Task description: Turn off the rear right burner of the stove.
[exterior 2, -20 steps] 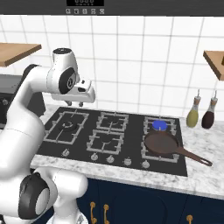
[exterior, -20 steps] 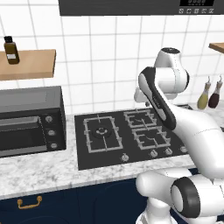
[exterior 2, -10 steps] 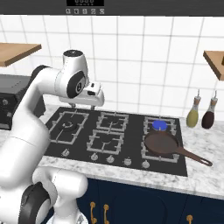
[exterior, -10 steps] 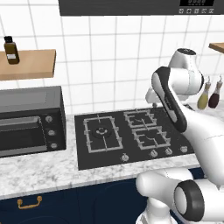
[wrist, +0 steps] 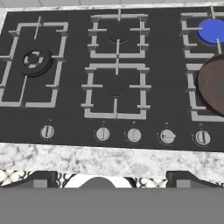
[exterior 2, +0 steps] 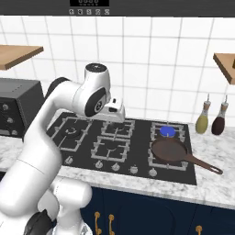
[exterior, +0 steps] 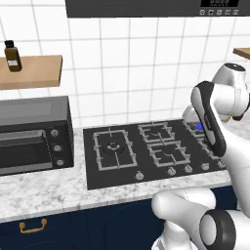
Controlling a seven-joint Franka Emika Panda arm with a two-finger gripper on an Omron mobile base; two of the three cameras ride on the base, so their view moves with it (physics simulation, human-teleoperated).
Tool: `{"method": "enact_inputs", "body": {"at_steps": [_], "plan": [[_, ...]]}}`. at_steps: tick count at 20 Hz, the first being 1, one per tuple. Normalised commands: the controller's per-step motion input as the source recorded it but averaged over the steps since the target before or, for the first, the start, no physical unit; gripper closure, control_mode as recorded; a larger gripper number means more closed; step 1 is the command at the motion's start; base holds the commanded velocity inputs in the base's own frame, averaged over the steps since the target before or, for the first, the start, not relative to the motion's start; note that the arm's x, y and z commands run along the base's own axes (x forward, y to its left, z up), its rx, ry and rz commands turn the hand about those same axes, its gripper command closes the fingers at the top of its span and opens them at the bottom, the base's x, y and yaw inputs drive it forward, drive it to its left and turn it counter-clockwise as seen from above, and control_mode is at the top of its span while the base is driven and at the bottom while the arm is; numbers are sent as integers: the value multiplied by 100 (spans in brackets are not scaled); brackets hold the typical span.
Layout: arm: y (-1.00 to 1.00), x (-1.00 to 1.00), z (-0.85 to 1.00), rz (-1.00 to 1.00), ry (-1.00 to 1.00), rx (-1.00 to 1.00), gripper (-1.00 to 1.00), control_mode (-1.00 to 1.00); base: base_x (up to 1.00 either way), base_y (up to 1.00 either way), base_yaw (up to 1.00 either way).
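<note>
I hang above the stove (wrist: 65,113), my gripper (wrist: 109,177) spread wide and holding nothing. The rear right burner (wrist: 211,29) glows blue, just behind the brown frying pan (exterior 2: 170,151); five knobs (wrist: 166,136) line the front edge.

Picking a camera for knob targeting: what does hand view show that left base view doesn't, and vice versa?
Hand view alone: the brown pan on the front right grate, and the marks on the knobs, the fourth knob's mark lying sideways while the rest stand upright.

Left base view alone: the toaster oven, the wooden shelf with a dark bottle.

Both: the stove and the blue glow at the rear right burner, partly behind the arm in the left base view.
</note>
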Motion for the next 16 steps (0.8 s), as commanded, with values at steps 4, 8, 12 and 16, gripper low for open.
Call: {"method": "enact_inputs", "body": {"at_steps": [4,8,12,16], "plan": [[-49,1,-33,13,1,-5,-100,-100,0,0,0],[-27,11,-59,30,9,-18,-100,-100,0,0,0],[-5,11,-73,36,11,-23,-100,-100,0,0,0],[0,32,-64,38,10,-15,-100,-100,0,0,0]]}}
